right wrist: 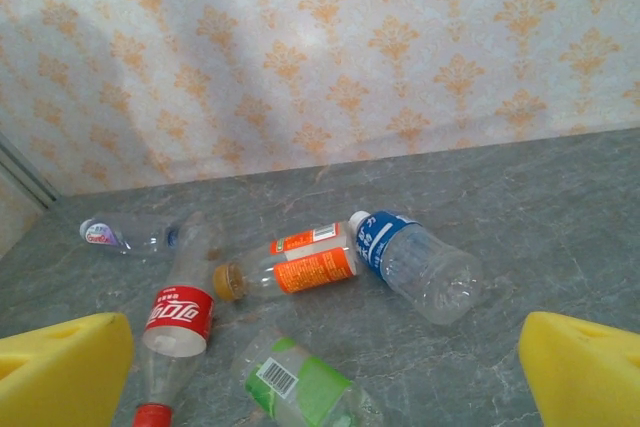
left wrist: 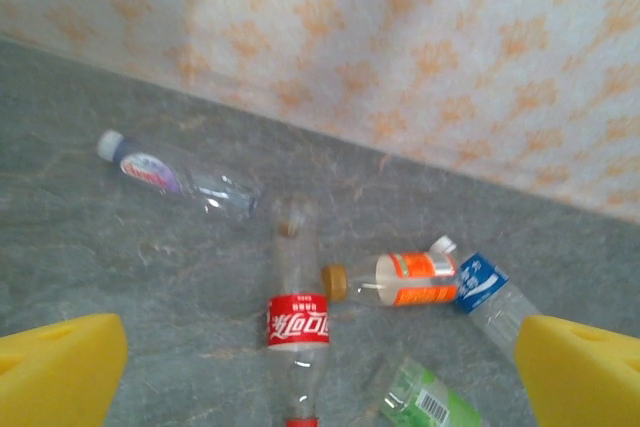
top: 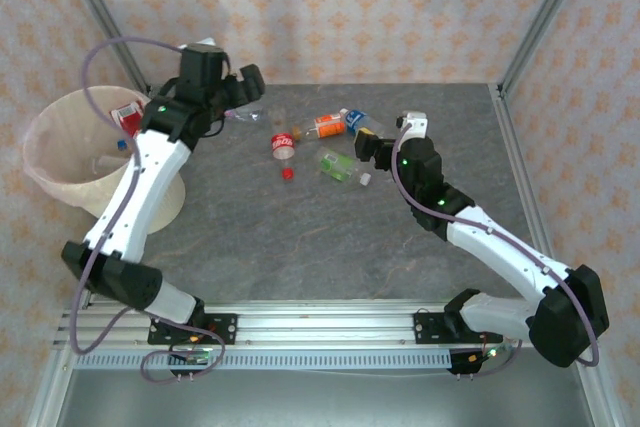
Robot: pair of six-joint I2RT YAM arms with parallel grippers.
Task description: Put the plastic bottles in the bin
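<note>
Several plastic bottles lie on the grey table: a red-label one (top: 283, 142) (left wrist: 297, 322) (right wrist: 178, 317), an orange-label one (top: 325, 125) (left wrist: 400, 279) (right wrist: 300, 265), a blue-label one (top: 362, 122) (right wrist: 420, 262), a green-label one (top: 345, 167) (right wrist: 300, 382) and a clear purple-label one (top: 245, 115) (left wrist: 170, 175). The bin (top: 60, 162) stands at the far left with bottles inside. My left gripper (top: 243, 97) (left wrist: 320, 377) hangs open between bin and bottles, above the purple-label one. My right gripper (top: 368, 152) (right wrist: 325, 372) is open and empty just right of the cluster.
A patterned wall backs the table close behind the bottles. Metal frame posts (top: 540, 17) rise at the back corners. The bin stands on the table at its left edge, beside my left arm (top: 150, 177). A red cap (top: 288, 173) is on the red-label bottle.
</note>
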